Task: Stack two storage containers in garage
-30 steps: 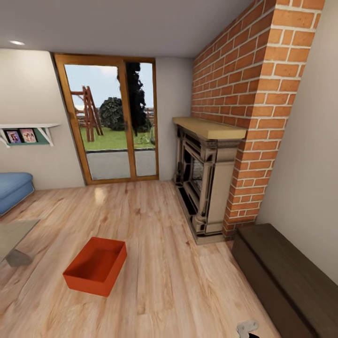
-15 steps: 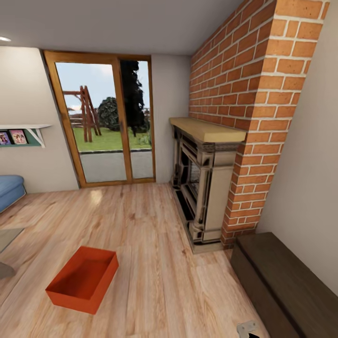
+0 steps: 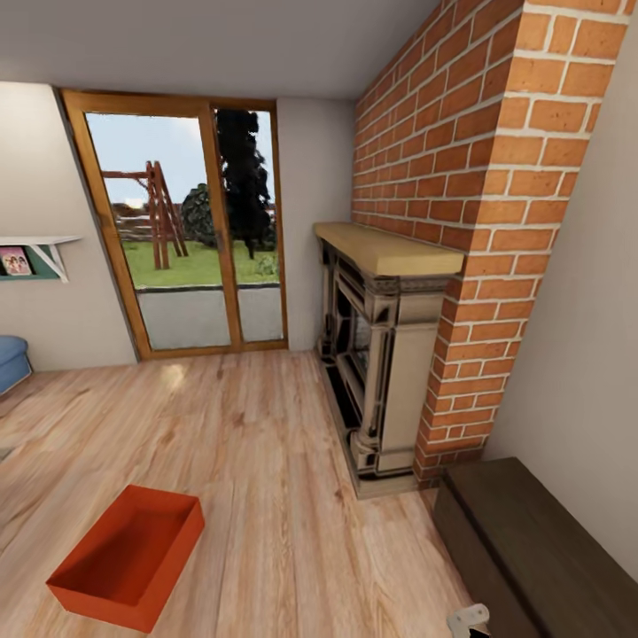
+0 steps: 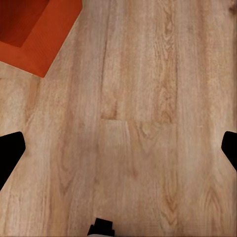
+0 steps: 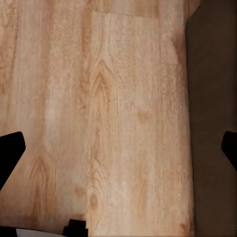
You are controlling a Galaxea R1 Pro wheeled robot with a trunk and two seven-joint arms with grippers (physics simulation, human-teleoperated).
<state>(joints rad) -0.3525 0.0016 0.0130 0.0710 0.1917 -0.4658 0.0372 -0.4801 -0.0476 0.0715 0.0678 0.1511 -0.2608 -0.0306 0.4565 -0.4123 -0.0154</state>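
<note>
1. While both grippers hang spread wide and empty, the left gripper (image 4: 118, 148) is near one red-orange storage container (image 3: 128, 556) on the wood-plank floor (image 3: 266, 443).
2. It looks light and stiff (thin walls), so grab a rim.

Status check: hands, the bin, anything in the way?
Left hand open, empty, over bare planks. Right hand open, empty, beside the chest. One bin on the wood floor, untouched. Nothing between robot and bin.
</note>
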